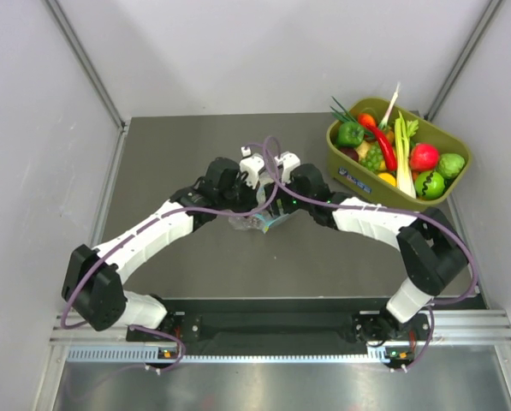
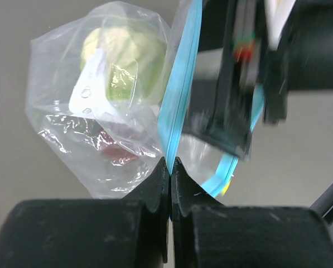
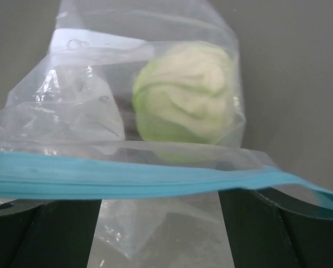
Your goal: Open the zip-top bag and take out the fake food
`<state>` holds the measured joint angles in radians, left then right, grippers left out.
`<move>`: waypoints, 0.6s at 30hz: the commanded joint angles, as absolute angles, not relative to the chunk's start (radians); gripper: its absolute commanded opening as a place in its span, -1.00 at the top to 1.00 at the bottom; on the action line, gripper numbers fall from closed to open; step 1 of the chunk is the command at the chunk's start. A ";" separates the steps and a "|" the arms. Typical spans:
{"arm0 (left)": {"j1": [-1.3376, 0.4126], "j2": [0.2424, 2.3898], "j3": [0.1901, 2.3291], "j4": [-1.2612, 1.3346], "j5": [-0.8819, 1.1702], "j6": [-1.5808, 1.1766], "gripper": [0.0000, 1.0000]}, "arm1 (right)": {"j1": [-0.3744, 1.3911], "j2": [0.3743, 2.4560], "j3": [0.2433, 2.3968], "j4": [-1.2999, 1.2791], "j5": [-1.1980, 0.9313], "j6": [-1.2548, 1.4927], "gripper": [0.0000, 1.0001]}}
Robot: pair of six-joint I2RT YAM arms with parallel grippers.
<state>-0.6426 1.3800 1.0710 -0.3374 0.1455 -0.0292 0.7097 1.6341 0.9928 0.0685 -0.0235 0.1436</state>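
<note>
Top external: grey table [image 1: 178,145], white walls [image 1: 255,51]

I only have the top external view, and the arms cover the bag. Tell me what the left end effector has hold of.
Observer: From the left wrist view, the left end effector is shut on the teal-blue zip strip of the clear crinkly plastic zip-top bag.
Operator: Report the right one.
Observer: The right end effector has its fingers wide apart, and the zip strip runs across just above them.
Operator: List the contents.
Observer: A pale green round plastic cabbage is inside. A reddish piece also shows through the plastic, too blurred to name.
</note>
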 commanded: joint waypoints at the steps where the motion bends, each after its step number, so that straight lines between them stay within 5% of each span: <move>1: -0.644 1.381 1.074 -0.310 0.176 -0.032 1.00 | 0.637 1.582 0.973 0.182 -0.122 0.196 -0.57; 18: -0.646 1.384 1.075 -0.314 0.169 -0.029 1.00 | 0.581 1.577 0.974 0.206 -0.299 0.247 -0.57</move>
